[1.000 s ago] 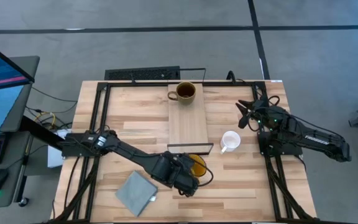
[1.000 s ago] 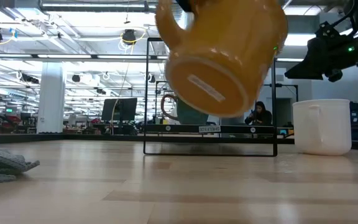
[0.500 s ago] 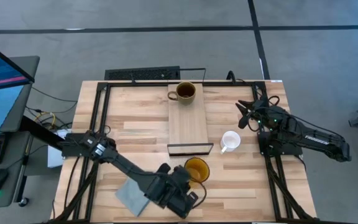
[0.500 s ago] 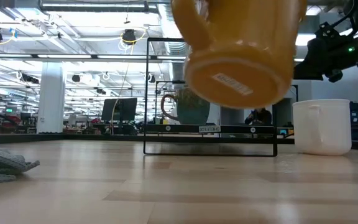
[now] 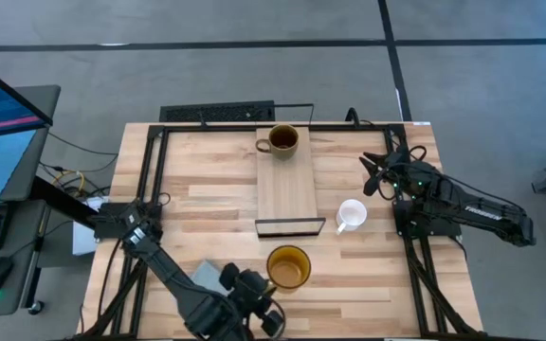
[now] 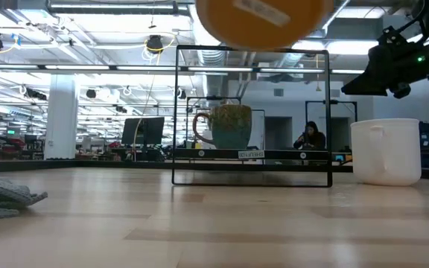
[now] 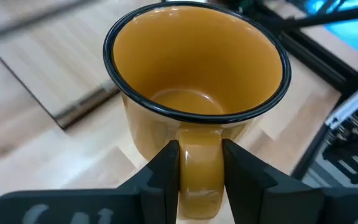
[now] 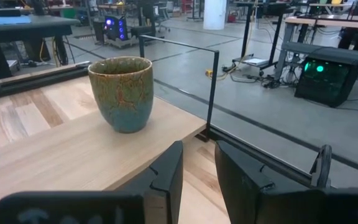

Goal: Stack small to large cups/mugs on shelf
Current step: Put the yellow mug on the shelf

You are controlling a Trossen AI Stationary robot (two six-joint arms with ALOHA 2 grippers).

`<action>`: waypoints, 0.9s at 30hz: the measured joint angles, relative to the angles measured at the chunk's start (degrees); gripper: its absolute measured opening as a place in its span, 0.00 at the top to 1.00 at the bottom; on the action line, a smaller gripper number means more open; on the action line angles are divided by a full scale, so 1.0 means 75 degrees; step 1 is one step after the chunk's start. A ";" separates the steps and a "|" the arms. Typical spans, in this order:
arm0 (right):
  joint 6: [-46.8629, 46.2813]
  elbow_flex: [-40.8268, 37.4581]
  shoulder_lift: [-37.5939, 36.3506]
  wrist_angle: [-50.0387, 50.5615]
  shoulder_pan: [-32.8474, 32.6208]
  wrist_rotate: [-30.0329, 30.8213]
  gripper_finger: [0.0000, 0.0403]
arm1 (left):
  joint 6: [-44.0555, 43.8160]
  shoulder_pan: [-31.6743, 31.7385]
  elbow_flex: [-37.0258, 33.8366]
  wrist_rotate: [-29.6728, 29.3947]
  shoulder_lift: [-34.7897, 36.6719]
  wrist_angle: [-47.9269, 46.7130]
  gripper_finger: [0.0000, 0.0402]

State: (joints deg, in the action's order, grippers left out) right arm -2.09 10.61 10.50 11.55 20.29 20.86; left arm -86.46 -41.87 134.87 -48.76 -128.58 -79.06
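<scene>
My left gripper (image 7: 201,180) is shut on the yellow-orange mug (image 5: 288,267), held high above the table's near middle; only the mug's base (image 6: 263,18) shows in the low view. The green-brown mug (image 5: 283,140) stands on its base at the far end of the light-wood shelf (image 5: 289,189). The small white mug (image 5: 351,214) stands on the table to the right of the shelf. My right gripper (image 5: 370,173) waits at the far right, slightly open and empty. My left gripper pinches the yellow mug's handle (image 7: 201,155) between its two fingers, one on each flat side of the loop. The fingers come from the table's near-left side. The mug is lifted clear of the table, mouth up.
The shelf's black wire frame (image 5: 290,225) stands at its near end, just beyond the held mug. A grey-blue cloth (image 5: 207,278) lies at the near left, partly under my left arm. Black frame rails (image 5: 150,189) run along both table sides.
My left gripper has risen and drawn back toward the table's near edge with the yellow mug. The mug was tipped with its base toward the low camera; now it is mouth up and much higher, almost out of the top of the low view.
</scene>
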 joint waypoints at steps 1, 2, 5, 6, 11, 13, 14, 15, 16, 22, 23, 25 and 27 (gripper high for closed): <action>0.0000 0.0000 -0.0002 0.0000 0.0000 0.0000 0.71 | 0.0003 -0.0011 0.0000 -0.0114 0.0067 -0.0141 0.79; 0.0000 0.0000 0.0000 0.0000 -0.0002 0.0000 0.71 | 0.0033 -0.0003 0.0000 -0.0197 0.0138 -0.0278 0.79; 0.0000 0.0000 -0.0002 -0.0003 0.0000 0.0000 0.71 | 0.0267 0.0073 0.0000 -0.0483 0.0379 -0.0726 0.79; 0.0000 0.0000 -0.0001 -0.0003 0.0000 0.0000 0.71 | 0.0379 0.0096 0.0000 -0.0548 0.0475 -0.0864 0.79; 0.0002 0.0000 -0.0001 -0.0003 0.0000 0.0000 0.71 | 0.0914 0.0286 0.0000 -0.0760 0.0995 -0.1524 0.79; 0.0001 0.0000 -0.0001 -0.0003 0.0000 0.0000 0.71 | 0.1433 0.0376 0.0000 -0.0849 0.1236 -0.1429 0.79; 0.0003 0.0000 0.0000 -0.0003 0.0000 0.0000 0.71 | 0.1682 0.0423 0.0000 -0.0942 0.1350 -0.1429 0.79; 0.0000 0.0000 0.0000 -0.0003 0.0000 0.0000 0.71 | 0.1902 0.0477 0.0000 -0.1049 0.1455 -0.1460 0.79; 0.0003 0.0000 0.0000 -0.0003 0.0000 0.0000 0.71 | 0.2141 0.0535 0.0000 -0.1130 0.1569 -0.1481 0.79; 0.0003 0.0000 0.0000 -0.0014 0.0000 0.0003 0.71 | 0.3708 0.1153 0.0000 -0.1162 0.2048 -0.1470 0.79; 0.0005 0.0000 -0.0001 -0.0017 0.0000 0.0003 0.71 | 0.3990 0.1298 0.0000 -0.1143 0.2089 -0.1465 0.79; 0.0007 0.0000 0.0000 -0.0020 0.0000 0.0000 0.71 | 0.4428 0.1615 0.0000 -0.1090 0.2175 -0.1470 0.79; 0.0022 0.0000 0.0000 -0.0020 0.0000 0.0003 0.71 | 0.4839 0.1972 0.0000 -0.0887 0.2251 -0.1467 0.79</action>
State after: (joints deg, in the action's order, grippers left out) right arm -1.93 10.61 10.50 11.40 20.29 20.88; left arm -50.16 -27.08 134.87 -55.41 -111.70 -90.06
